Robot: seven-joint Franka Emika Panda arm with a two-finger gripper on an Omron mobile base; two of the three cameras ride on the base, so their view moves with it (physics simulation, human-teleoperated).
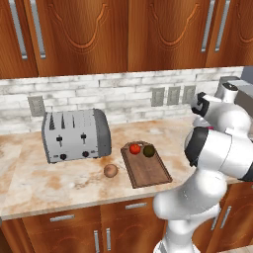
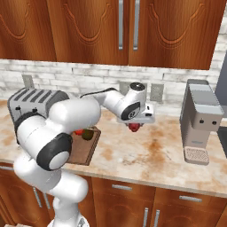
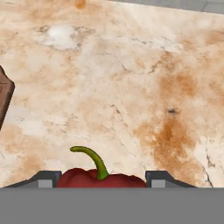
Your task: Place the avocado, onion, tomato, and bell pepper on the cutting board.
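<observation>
Lighting: even and bright from where I sit, diffuse, source not identifiable. Shadows: soft and faint; I see a slight dark patch beside the toaster [image 1: 75,134] and under the cutting board [image 1: 146,168] edge. Glare: mild sheen on the white arm and the cabinet doors [image 1: 163,32], none blown out. Sharpness: base views somewhat soft, coarse rendered detail; countertop [image 3: 131,87] veining in the hand view reads slightly blurred. Edge distortion: none I can detect. Colour: warm, orange-brown cast throughout.
</observation>
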